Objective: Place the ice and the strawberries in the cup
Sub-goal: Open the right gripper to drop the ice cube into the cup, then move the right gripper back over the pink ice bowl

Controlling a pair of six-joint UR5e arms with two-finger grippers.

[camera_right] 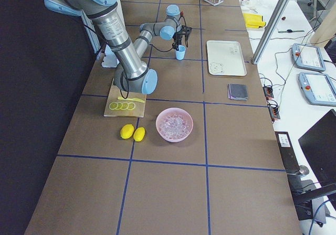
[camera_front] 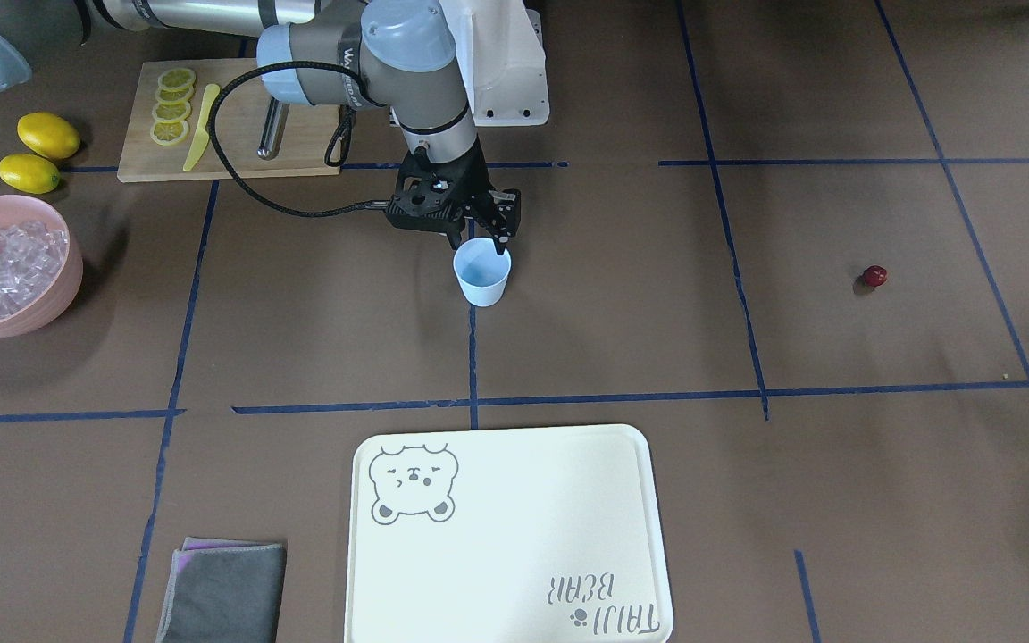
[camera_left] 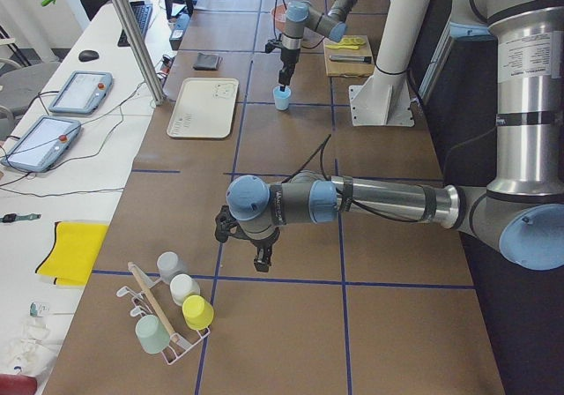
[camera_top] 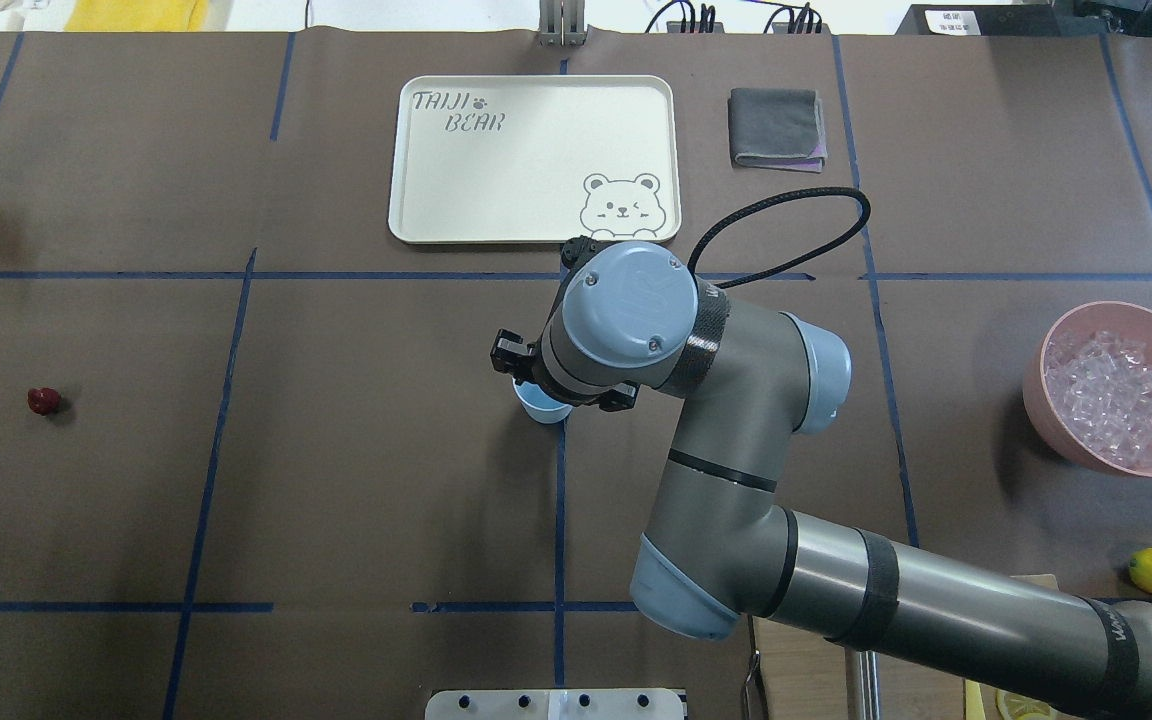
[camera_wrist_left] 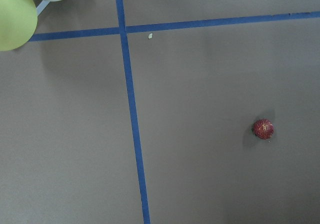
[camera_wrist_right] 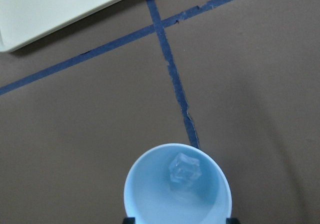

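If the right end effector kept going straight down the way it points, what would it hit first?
The right end effector would likely meet the light-blue cup beneath it, at the rim: in the wrist view its open fingers span about the cup's width. One ice cube lies inside.

Strawberry [camera_front: 874, 276] lay alone on open table [camera_front: 622, 295], well apart from everything; reachable from above and every side. Cup [camera_front: 481, 279] mouth blocked overhead by right gripper [camera_front: 481, 243], fingers spread. Pink bowl [camera_front: 68, 268] open-topped; lemons [camera_front: 48, 134] near its robot side.
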